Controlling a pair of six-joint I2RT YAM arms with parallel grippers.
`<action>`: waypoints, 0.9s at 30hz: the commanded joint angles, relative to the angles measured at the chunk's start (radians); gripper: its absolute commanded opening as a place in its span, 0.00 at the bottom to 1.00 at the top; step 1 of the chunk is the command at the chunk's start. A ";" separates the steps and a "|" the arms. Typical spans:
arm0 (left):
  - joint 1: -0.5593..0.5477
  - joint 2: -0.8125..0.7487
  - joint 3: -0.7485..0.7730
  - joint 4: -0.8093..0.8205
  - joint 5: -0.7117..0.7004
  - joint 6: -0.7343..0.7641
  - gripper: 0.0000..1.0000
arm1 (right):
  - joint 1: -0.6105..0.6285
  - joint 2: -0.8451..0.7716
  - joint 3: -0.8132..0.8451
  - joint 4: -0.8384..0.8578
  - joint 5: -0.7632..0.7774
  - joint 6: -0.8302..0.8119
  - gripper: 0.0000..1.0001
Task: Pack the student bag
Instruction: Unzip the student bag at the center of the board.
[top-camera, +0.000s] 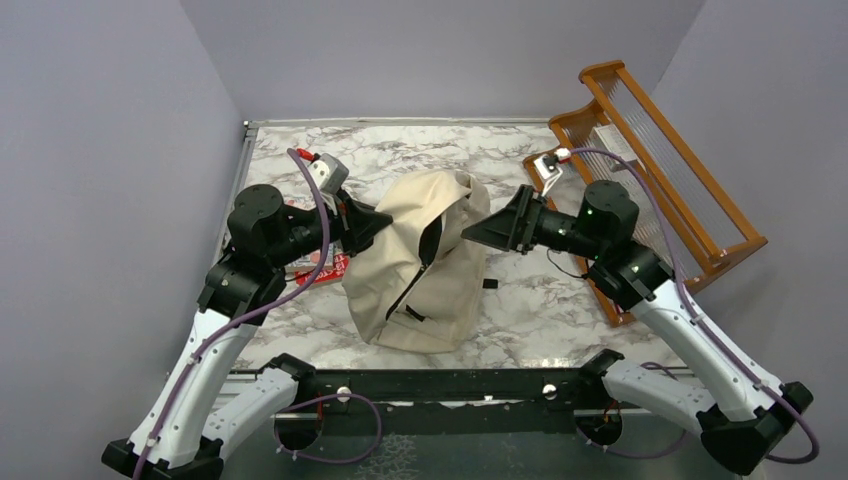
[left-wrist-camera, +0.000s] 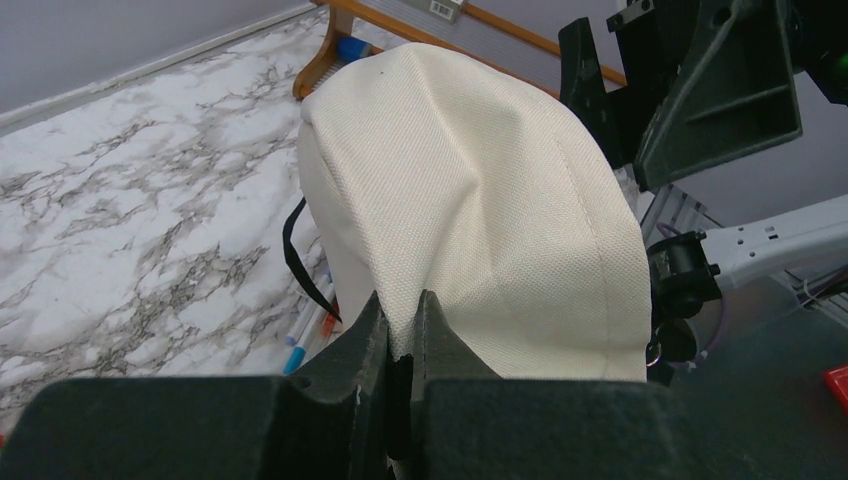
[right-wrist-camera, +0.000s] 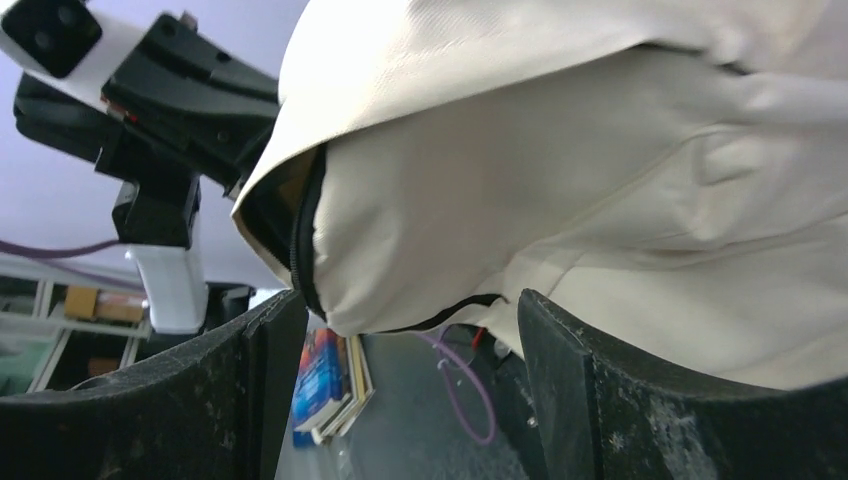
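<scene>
We steady the large cream fabric backpack (top-camera: 425, 265), mid-frame on the marble tabletop (top-camera: 560, 300), for packing: left fingers (left-wrist-camera: 365, 345) clench its cloth, right fingers (right-wrist-camera: 265, 400) stand released beside the black-zippered mouth. Next, we judge, the right must catch the opposite rim and spread it.

A wooden rack (top-camera: 650, 165) stands right on the marble table (top-camera: 300, 170), books (right-wrist-camera: 330, 385) left.
</scene>
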 joint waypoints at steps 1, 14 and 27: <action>0.003 -0.001 0.001 0.123 -0.021 -0.003 0.00 | 0.128 0.056 0.049 0.075 0.074 0.048 0.82; 0.003 -0.002 -0.016 0.125 -0.008 0.015 0.00 | 0.306 0.149 0.064 0.138 0.368 0.041 0.84; 0.003 0.000 0.007 0.126 -0.024 0.014 0.00 | 0.307 0.250 0.177 0.112 0.435 -0.035 0.48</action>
